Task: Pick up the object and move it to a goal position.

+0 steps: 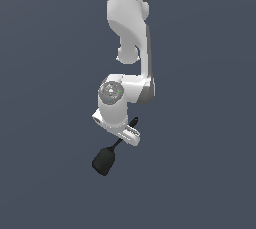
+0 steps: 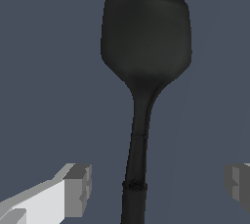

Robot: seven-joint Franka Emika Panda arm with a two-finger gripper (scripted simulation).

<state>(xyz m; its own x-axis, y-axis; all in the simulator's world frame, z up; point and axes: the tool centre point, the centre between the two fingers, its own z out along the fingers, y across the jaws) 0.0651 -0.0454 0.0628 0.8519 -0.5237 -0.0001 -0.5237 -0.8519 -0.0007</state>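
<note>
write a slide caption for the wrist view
Open pincer straddles the thin handle of a matte black flat-bladed spatula, fingers clear of it on both sides.

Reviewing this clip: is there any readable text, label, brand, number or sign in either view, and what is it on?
None: neither view shows any readable text.
The spatula is plain matte black, with no brand or label.
The gripper, open with the handle between its fingers, carries no markings in the wrist view.
The round cap on the arm's wrist joint in the exterior view shows small green and blue specks, too small to read as letters or numbers.
</note>
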